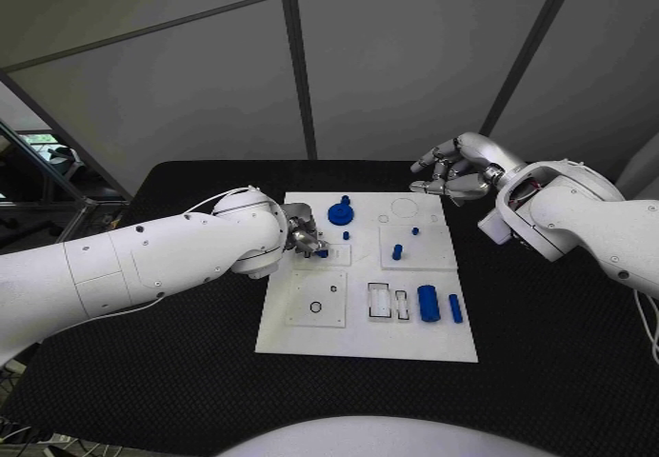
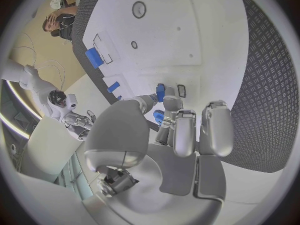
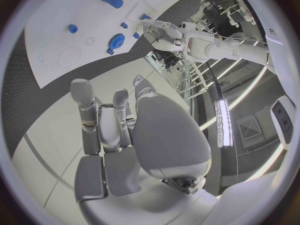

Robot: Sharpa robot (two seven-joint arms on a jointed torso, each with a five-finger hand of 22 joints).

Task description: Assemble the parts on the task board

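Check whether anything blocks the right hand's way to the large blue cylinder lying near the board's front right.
Nothing visible does. The right hand hovers beyond the white task board's far edge; only low blue pegs lie between it and the large blue cylinder.

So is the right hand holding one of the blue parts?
No, the right hand hovers beyond the board's far edge with nothing in its fingers.
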